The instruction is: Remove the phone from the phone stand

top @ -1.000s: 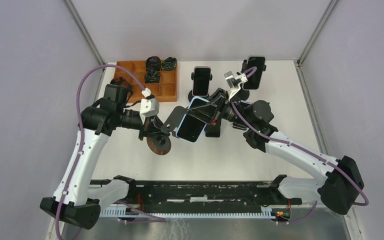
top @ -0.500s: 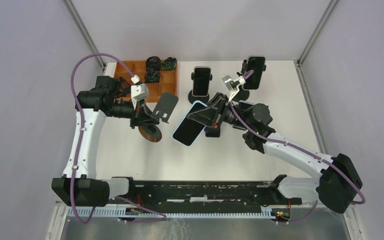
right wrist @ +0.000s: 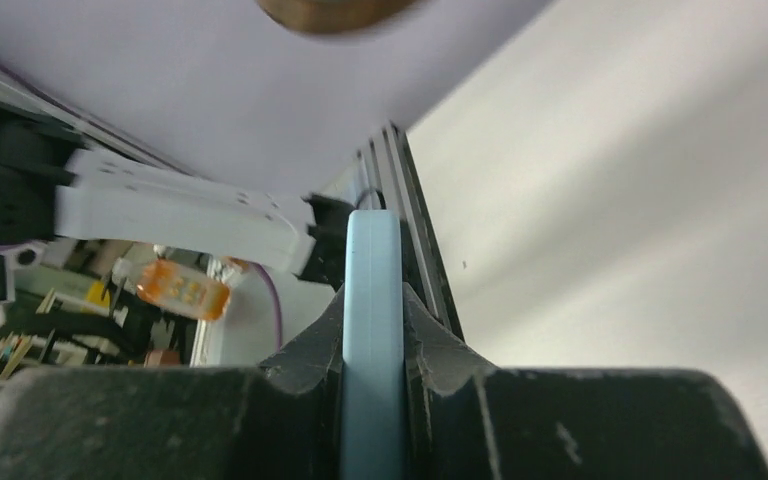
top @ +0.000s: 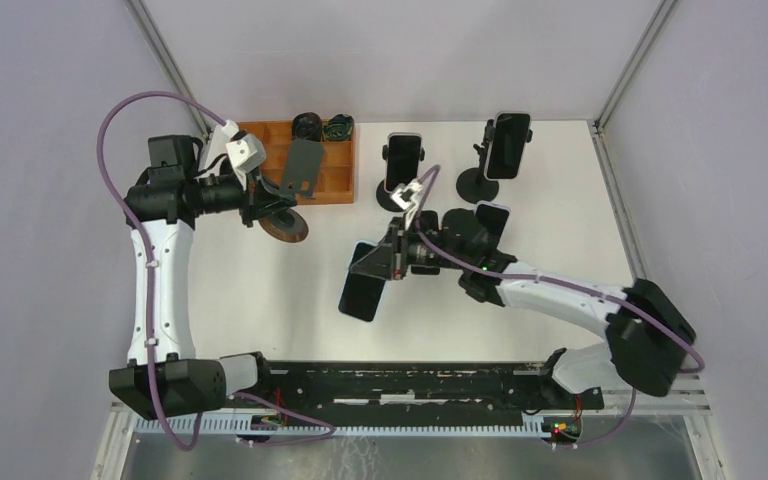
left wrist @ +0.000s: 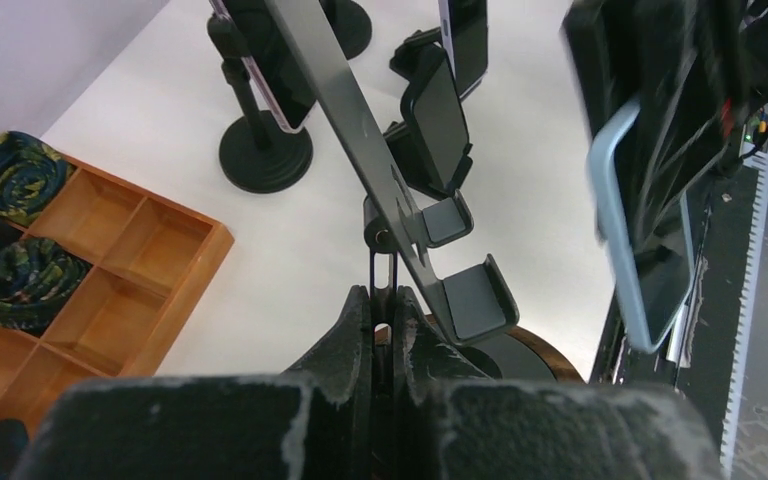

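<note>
My left gripper (top: pixel 270 208) is shut on the thin neck of the phone stand (top: pixel 303 170), a dark grey plate on a round wood-rimmed base (top: pixel 286 226), held near the tray at the back left. In the left wrist view the fingers (left wrist: pixel 360 320) pinch the neck below the empty stand plate (left wrist: pixel 360 130). My right gripper (top: pixel 387 264) is shut on the phone (top: pixel 364 291), which has a light blue case, held above mid-table apart from the stand. The phone's blue edge (right wrist: pixel 372 330) runs between the right fingers, and it also shows in the left wrist view (left wrist: pixel 640 200).
A wooden compartment tray (top: pixel 335 182) with dark bundled items sits at the back left, just behind the held stand. Other phones stand on black stands at the back (top: pixel 403 163) (top: pixel 508 145), and one more (top: pixel 491 220) beside the right arm. A black rail (top: pixel 410 385) runs along the near edge.
The left arm has carried the empty stand back and left toward the tray. The right arm has moved the phone toward the near side, so phone and stand are now well apart.
</note>
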Controlling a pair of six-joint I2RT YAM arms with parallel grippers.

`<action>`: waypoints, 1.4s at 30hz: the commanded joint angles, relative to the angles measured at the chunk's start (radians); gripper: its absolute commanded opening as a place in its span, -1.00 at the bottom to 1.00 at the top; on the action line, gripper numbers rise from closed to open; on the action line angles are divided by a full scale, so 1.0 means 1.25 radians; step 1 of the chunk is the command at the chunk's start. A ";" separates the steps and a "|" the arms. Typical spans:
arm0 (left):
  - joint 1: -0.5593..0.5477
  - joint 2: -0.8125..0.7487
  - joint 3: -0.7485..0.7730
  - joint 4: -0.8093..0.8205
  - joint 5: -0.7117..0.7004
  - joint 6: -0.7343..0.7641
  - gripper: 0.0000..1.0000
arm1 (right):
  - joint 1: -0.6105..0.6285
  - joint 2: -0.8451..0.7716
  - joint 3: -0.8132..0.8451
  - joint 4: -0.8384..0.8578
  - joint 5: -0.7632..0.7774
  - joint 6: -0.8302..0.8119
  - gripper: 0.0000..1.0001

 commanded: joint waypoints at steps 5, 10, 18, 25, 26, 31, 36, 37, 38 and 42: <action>0.004 -0.076 -0.013 0.175 0.044 -0.181 -0.96 | 0.122 0.290 0.172 -0.084 0.002 -0.070 -0.85; 0.005 -0.075 -0.028 0.185 0.050 -0.191 -0.96 | 0.153 0.456 0.272 -0.086 -0.021 -0.040 -0.90; 0.006 -0.089 -0.050 0.183 0.081 -0.178 -0.96 | 0.152 0.591 0.341 -0.034 0.001 0.047 -0.80; 0.006 -0.097 -0.068 0.166 0.107 -0.147 -0.96 | 0.149 0.615 0.342 -0.118 0.086 0.004 0.18; 0.006 -0.097 -0.068 0.156 0.114 -0.138 -0.96 | 0.146 0.606 0.341 -0.145 0.106 -0.014 0.30; 0.006 -0.092 -0.063 0.089 0.140 -0.071 -0.96 | 0.125 0.518 0.322 -0.228 0.227 -0.091 0.88; 0.006 -0.090 -0.056 0.050 0.148 -0.033 -0.96 | 0.113 0.413 0.317 -0.304 0.335 -0.171 0.96; 0.005 -0.089 -0.056 0.045 0.153 -0.023 -0.96 | 0.110 0.396 0.329 -0.327 0.345 -0.186 0.96; 0.006 -0.088 -0.057 0.039 0.158 -0.017 -0.96 | 0.105 0.379 0.338 -0.339 0.354 -0.208 0.96; 0.005 -0.086 -0.056 0.023 0.186 -0.004 -0.96 | 0.065 0.311 0.383 -0.392 0.321 -0.270 0.96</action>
